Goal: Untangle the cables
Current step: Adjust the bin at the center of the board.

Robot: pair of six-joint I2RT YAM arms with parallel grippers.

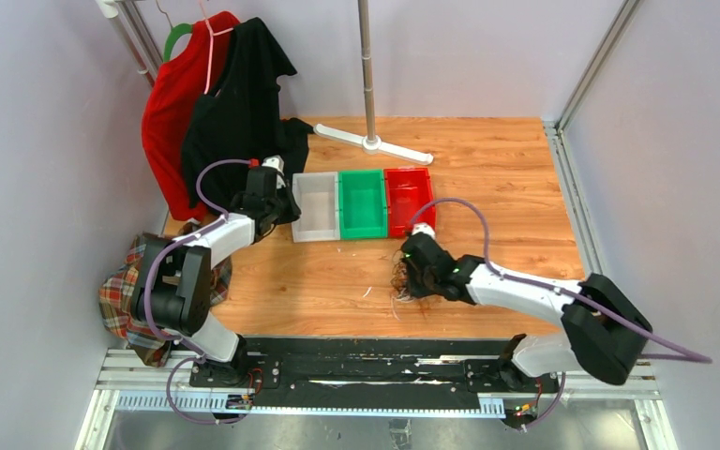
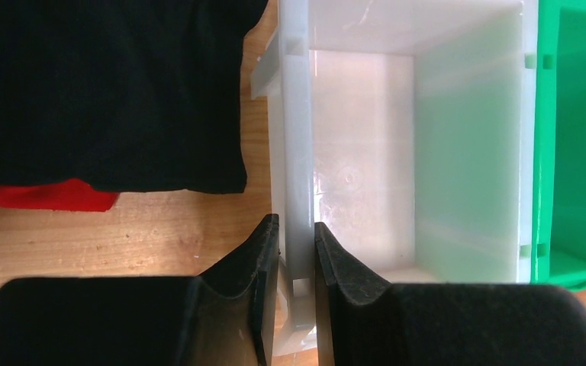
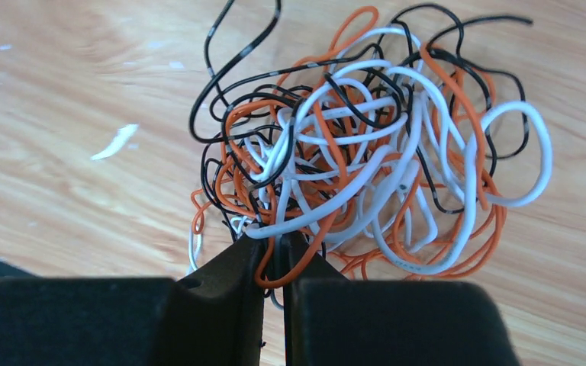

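The right arm's fingers (image 3: 275, 255) are pressed together at the near edge of the tangle of thin white, orange and black cables (image 3: 366, 145), pinching an orange strand and what looks like a white one beside it. The clump lies on the bare wooden table (image 1: 487, 187), in front of the row of bins and well apart from them. The left arm's fingers (image 2: 296, 229) are closed across the left wall of the translucent white plastic bin (image 2: 294, 114), so nothing holds the clump down. If the right arm pulls from here, the whole knot would probably lift or drag along instead of giving up one wire. With more than one strand caught in the pinch, pulling could also draw the loops tighter, or the thin wires might slip out between the fingers
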